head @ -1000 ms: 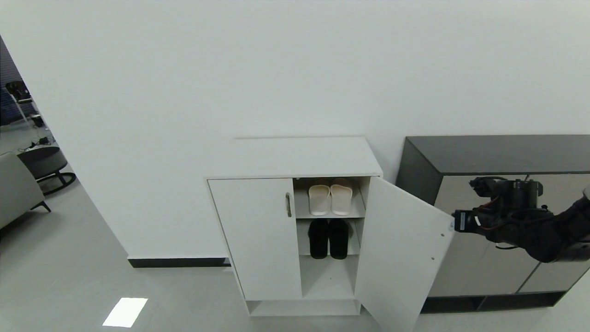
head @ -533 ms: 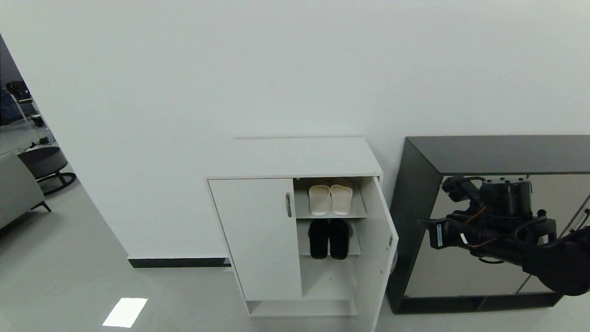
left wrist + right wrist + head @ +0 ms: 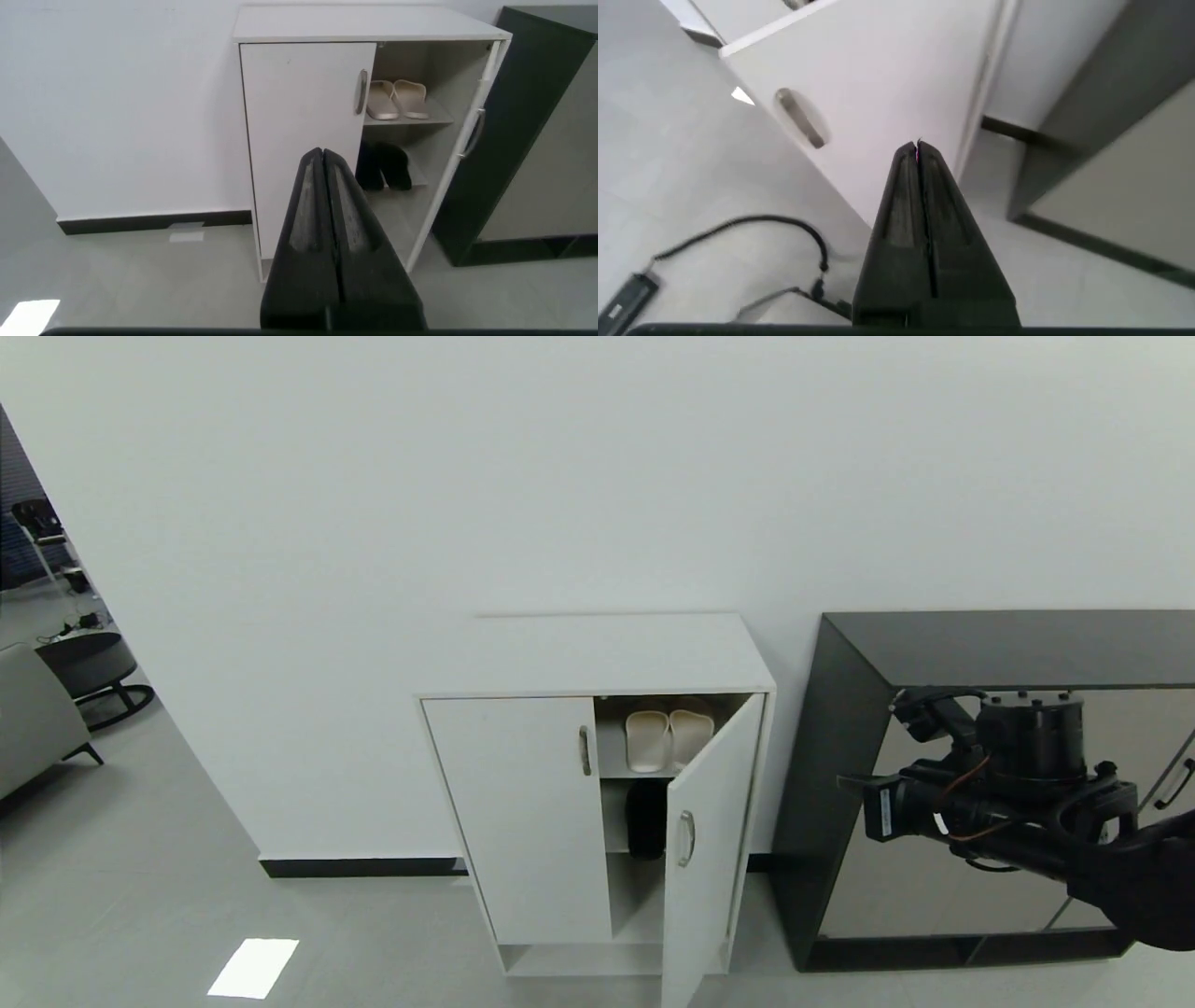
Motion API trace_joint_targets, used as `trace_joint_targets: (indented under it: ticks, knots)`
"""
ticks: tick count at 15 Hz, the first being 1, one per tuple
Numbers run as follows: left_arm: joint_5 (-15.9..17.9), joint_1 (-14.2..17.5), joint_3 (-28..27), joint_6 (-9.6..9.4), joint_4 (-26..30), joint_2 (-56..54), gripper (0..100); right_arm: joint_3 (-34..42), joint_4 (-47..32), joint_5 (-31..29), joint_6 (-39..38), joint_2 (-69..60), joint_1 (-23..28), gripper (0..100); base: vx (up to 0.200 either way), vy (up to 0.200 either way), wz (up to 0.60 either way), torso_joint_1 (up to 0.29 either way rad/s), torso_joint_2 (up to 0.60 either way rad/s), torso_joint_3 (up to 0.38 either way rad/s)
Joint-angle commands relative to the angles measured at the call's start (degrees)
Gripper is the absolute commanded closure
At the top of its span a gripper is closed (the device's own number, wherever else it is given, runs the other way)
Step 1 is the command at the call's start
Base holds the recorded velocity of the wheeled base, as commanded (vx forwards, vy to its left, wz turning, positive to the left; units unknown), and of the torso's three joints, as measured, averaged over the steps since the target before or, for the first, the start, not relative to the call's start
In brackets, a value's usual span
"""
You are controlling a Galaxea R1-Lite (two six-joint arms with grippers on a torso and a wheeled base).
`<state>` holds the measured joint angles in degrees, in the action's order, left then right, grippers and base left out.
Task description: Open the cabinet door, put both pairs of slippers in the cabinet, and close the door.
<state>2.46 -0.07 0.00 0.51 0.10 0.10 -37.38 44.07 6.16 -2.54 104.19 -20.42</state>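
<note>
Cabinet door stands half-open at centre frame, cream slippers above black slippers inside; left gripper and right gripper are clenched, empty.

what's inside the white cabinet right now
On the upper shelf, cream slippers; on the shelf below, black slippers, partly covered by the half-open right door. Whatever lies behind the shut left door is hidden.
</note>
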Motion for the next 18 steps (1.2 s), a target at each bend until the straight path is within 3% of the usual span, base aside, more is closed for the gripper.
trace_joint_targets:
  ticks: [1, 5, 7, 10, 14, 18]
  knots:
    - [0.00, -0.01, 0.00, 0.02, -0.01, -0.01, 100, 0.64, 2.43, 0.08, -1.33, 1.01, -2.08, 100, 0.000, 0.000, 0.00, 0.000, 0.00, 0.000]
    - [0.00, -0.01, 0.00, 0.02, -0.01, -0.01, 100, 2.04, 10.95, -1.76, -2.47, 6.29, -4.89, 100, 0.000, 0.000, 0.00, 0.000, 0.00, 0.000]
    - [0.00, -0.01, 0.00, -0.07, -0.01, -0.01, 100, 2.31, 11.13, -1.94, -2.47, 6.72, -5.51, 100, 0.000, 0.000, 0.00, 0.000, 0.00, 0.000]
    - [0.09, -0.01, 0.00, -0.25, -0.01, -0.01, 100, 1.43, 11.30, -6.86, -2.47, 8.83, -6.91, 100, 0.200, 0.000, 0.00, -0.006, 0.00, -0.002]
    - [0.00, -0.01, 0.00, -0.25, -0.01, -0.01, 100, 1.69, 14.03, -7.04, -3.53, 10.77, -10.52, 100, 0.200, 0.000, 0.00, 0.013, 0.01, 0.003]
    - [0.00, -0.01, 0.00, -0.34, -0.01, -0.01, 100, -2.09, 14.91, -6.95, -5.81, 14.11, -13.33, 100, 0.000, 0.000, 0.00, 0.000, 0.00, 0.000]
